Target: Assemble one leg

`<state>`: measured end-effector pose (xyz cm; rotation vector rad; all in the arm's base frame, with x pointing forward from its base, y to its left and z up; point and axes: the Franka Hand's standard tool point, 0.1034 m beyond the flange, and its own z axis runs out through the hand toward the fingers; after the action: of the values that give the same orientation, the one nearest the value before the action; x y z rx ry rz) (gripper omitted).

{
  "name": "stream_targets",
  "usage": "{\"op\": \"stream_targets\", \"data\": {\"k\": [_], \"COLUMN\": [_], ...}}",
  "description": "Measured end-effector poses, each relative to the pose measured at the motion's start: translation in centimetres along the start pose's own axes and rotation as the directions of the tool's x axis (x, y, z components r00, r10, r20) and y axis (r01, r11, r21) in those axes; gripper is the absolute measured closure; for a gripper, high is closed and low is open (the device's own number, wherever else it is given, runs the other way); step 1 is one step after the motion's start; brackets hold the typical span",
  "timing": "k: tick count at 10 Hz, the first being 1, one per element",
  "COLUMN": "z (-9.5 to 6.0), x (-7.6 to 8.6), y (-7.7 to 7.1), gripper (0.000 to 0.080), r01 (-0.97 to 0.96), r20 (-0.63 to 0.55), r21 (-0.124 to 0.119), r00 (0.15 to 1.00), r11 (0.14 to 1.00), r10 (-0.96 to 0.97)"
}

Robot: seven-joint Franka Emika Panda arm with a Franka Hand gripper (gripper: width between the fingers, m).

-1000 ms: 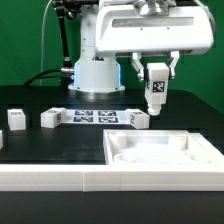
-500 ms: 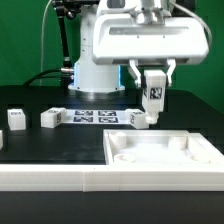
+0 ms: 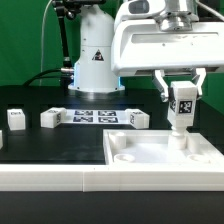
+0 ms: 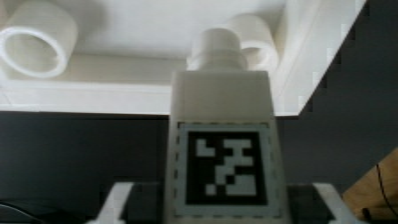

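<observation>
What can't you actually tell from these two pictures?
Exterior view: whether the leg touches the panel, too small to tell.
Wrist view: whether the leg's tip is in the hole, partly covered by the leg itself.
Wrist view: the fingers of the gripper, mostly cut off by the picture's edge.

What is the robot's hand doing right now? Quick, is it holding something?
Gripper: closed, holding the leg upright.
</observation>
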<state>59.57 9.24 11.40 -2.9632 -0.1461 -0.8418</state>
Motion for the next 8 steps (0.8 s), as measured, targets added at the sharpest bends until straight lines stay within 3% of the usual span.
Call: {"op": "stream_targets", "data": {"k": [4, 8], "z": [0.0, 2.1], "x": [0.0, 1.5], "y": [0.0, -0.7], "gripper": [0.0508, 0.0508], "r01": [0.000, 0.004], "r20": [0.001, -0.015], "r21": [0.000, 0.008], "r00": [1.000, 1.000], "r11": [1.000, 1.000], "r10": [0.000, -0.004]}}
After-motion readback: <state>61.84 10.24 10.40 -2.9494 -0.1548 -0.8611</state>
